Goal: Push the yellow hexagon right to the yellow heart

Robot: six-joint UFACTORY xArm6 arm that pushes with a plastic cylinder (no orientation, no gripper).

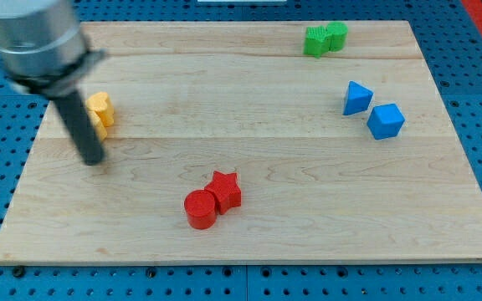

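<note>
Tip point(94, 159) sits near the desk's left edge, just below the yellow blocks point(99, 109); they touch, and you can't tell hexagon from heart. No claw here, only a bare rod holding nothing. Approach step, I judge. Next you need the hexagon's far side.

One raised view, angled down (whole board point(249, 242))
</note>
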